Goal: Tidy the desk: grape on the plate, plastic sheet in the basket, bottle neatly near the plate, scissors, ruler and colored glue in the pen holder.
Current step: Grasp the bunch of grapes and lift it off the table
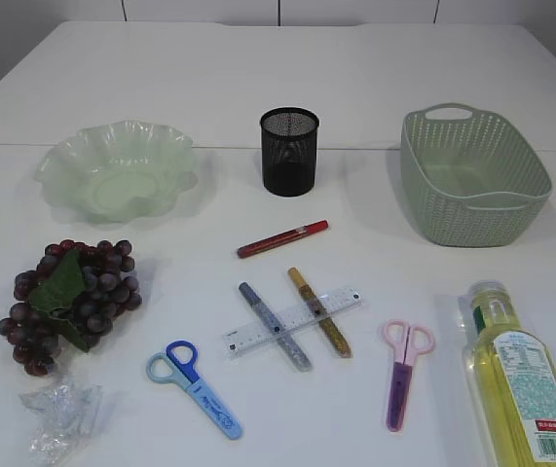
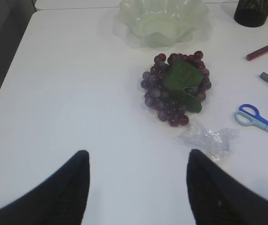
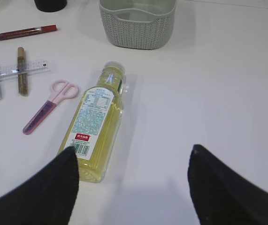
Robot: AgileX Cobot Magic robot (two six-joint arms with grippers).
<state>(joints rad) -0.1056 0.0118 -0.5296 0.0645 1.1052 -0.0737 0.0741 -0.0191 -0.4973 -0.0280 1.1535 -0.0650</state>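
The purple grape bunch [image 1: 73, 302] lies front left, near the pale green plate [image 1: 63, 170]. The crumpled plastic sheet [image 1: 61, 413] lies in front of the grapes. The yellow bottle [image 1: 521, 384] lies on its side at the front right. Blue scissors [image 1: 195, 387], pink scissors [image 1: 402, 370], the clear ruler [image 1: 292, 321] and red [image 1: 282, 238], silver [image 1: 275, 326] and gold [image 1: 319, 311] glue pens lie mid-table. The black pen holder [image 1: 289, 151] and green basket [image 1: 424, 185] stand behind. My left gripper [image 2: 136, 157] is open, short of the grapes [image 2: 176, 89]. My right gripper [image 3: 131, 152] is open beside the bottle [image 3: 96, 122].
The silver and gold glue pens lie across the ruler. Neither arm shows in the exterior view. The table's left edge [image 2: 11, 70] shows in the left wrist view, with a dark drop beyond it.
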